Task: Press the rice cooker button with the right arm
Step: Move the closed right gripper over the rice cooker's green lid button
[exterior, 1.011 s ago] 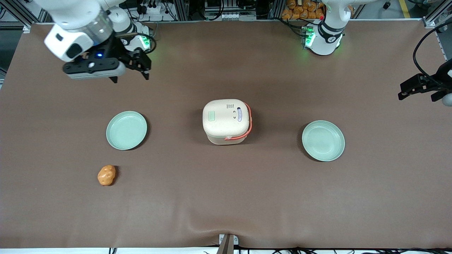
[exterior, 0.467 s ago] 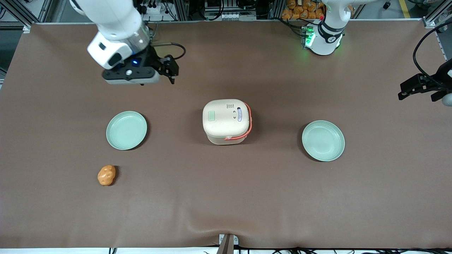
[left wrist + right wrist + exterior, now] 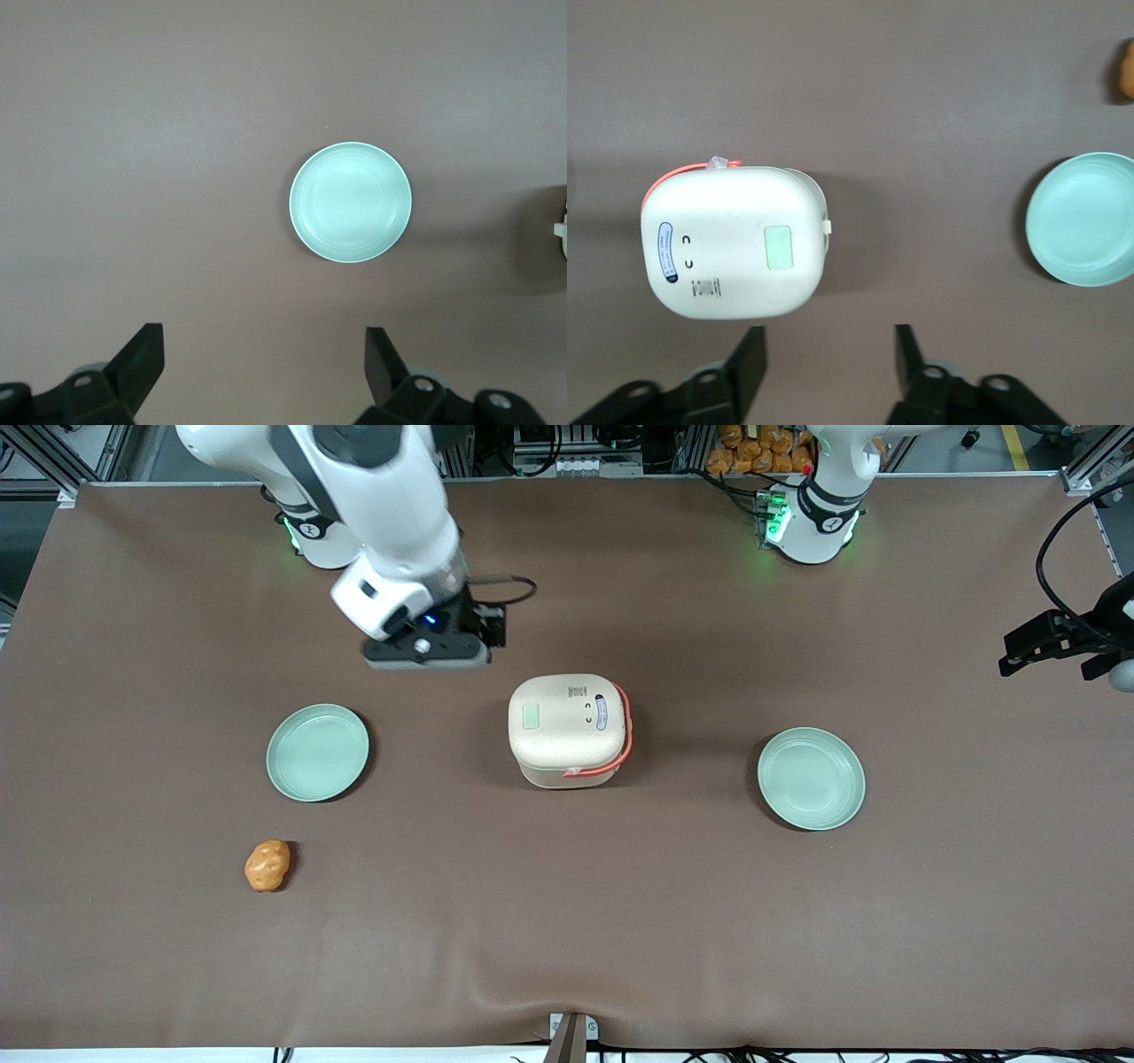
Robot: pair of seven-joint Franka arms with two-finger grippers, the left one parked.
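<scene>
The cream rice cooker (image 3: 567,731) stands mid-table with its lid shut and its orange-red strap handle (image 3: 625,731) on the side toward the parked arm. The small pale green button (image 3: 531,716) sits on the lid near the edge toward the working arm. My right arm's gripper (image 3: 485,634) hovers above the table, a little farther from the front camera than the cooker and toward the working arm's end, not touching it. In the right wrist view the cooker (image 3: 735,243) and button (image 3: 779,247) show whole, and the gripper (image 3: 831,354) is open and empty with bare table between its fingers (image 3: 753,352).
Two pale green plates lie on the brown table, one toward the working arm's end (image 3: 317,752) and one toward the parked arm's end (image 3: 811,779). An orange potato-like lump (image 3: 267,865) lies nearer the front camera than the first plate.
My right arm has swung from the working arm's end of the table toward the cooker, and the gripper now hovers high above the table, still short of it. Nothing else has moved.
</scene>
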